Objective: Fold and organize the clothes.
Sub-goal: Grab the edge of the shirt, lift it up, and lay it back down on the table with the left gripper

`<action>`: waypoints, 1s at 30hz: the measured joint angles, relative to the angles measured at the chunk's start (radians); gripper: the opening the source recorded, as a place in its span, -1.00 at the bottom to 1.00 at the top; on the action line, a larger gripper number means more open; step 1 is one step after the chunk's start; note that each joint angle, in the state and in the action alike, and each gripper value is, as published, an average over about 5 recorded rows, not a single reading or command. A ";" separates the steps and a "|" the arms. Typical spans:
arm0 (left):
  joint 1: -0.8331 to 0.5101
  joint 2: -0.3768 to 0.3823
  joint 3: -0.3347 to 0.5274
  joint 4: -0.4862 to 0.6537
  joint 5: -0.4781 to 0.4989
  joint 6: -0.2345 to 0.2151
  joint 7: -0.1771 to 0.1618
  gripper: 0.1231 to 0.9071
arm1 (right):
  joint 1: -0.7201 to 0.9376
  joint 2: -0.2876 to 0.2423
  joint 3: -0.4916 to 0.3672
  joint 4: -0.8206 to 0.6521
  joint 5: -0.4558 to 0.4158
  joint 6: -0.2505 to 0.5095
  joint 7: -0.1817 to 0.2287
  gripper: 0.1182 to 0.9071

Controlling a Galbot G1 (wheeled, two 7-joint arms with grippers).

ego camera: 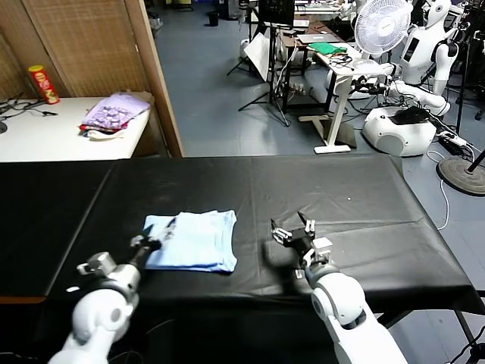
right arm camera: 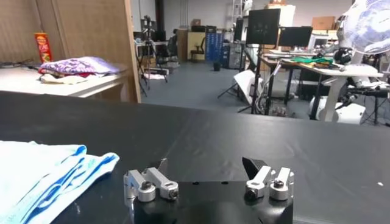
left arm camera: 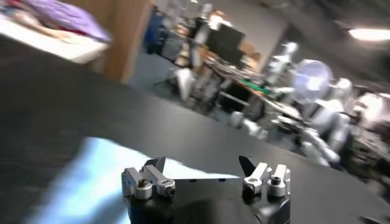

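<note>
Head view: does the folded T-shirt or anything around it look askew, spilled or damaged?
Nothing stands out. The light-blue T-shirt lies folded flat on the black table, edges roughly even. The left gripper sits at its edge, the right gripper beside it, both with jaws open.

T-shirt [ego camera: 193,240]: 1 | pincers: 2 | purple cloth pile [ego camera: 115,112]: 1 | fan [ego camera: 382,26]: 1

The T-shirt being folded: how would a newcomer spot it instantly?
Find the long black-covered table before the robot. On its near left lies the folded pale-blue T-shirt, beside the open left pincer. It is plain, unlike the purple patterned pile on the white table behind.
</note>
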 joint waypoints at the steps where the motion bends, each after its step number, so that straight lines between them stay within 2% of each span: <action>1: 0.000 0.005 -0.012 0.010 -0.010 0.000 -0.001 0.72 | -0.001 0.000 0.000 0.000 0.000 0.000 0.000 0.72; 4: 0.001 0.010 -0.036 0.039 -0.055 0.012 -0.006 0.72 | -0.002 -0.001 0.000 0.001 0.000 0.000 0.000 0.72; 9: 0.009 0.010 -0.064 0.069 -0.191 0.056 -0.023 0.72 | -0.001 -0.003 0.001 0.002 0.000 0.001 -0.001 0.72; 14: 0.009 -0.001 -0.068 0.080 -0.250 0.063 -0.027 0.66 | -0.001 -0.004 0.004 0.003 0.001 0.003 -0.002 0.72; 17: 0.008 -0.004 -0.068 0.086 -0.262 0.063 -0.030 0.39 | -0.002 -0.003 0.005 0.004 0.001 0.004 -0.002 0.72; 24: 0.018 -0.003 -0.072 0.076 -0.247 0.055 -0.033 -0.62 | -0.006 0.000 0.008 0.011 0.001 0.003 0.002 0.72; 27: 0.025 -0.003 -0.071 0.060 -0.165 0.050 -0.033 -0.91 | -0.012 0.004 0.009 0.023 0.000 -0.023 0.020 0.72; 30: 0.033 0.005 -0.069 0.051 0.004 0.044 -0.022 -0.93 | -0.019 0.007 0.010 0.041 -0.002 -0.065 0.040 0.72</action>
